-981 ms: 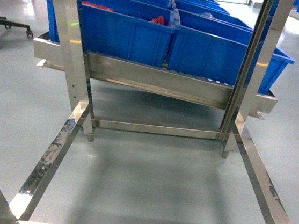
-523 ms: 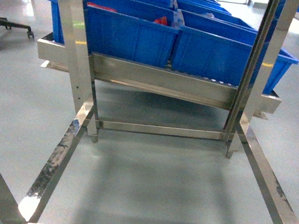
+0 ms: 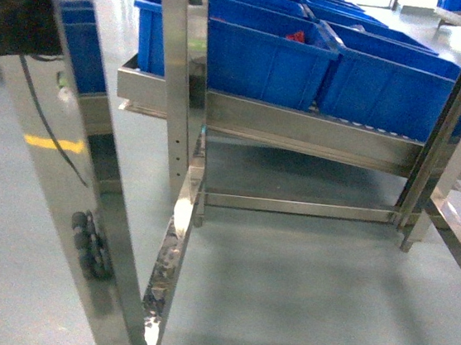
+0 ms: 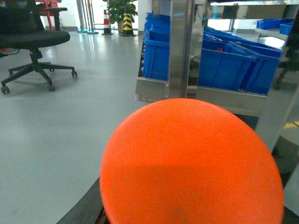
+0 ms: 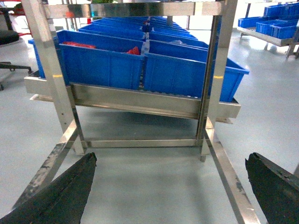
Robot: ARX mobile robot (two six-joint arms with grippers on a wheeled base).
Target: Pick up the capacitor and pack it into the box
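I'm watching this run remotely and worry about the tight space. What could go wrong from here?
1. The stainless steel upright post stands close in the head view; the base could clip it.
2. A round orange disc fills most of the left wrist view, so that arm would reach nearly blind.
3. Neither capacitor nor pink tub shows, only blue plastic bins.

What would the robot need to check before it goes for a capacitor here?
1. Pink box in view: not ok, no view shows it.
2. Capacitors found: cannot tell; only red items in a blue bin show.
3. Right gripper open: ok, fingers wide apart, nothing between them.
4. Left gripper state: cannot tell; an orange disc fills that view.
5. Rack faced squarely: not ok, a steel post blocks the left of the head view.
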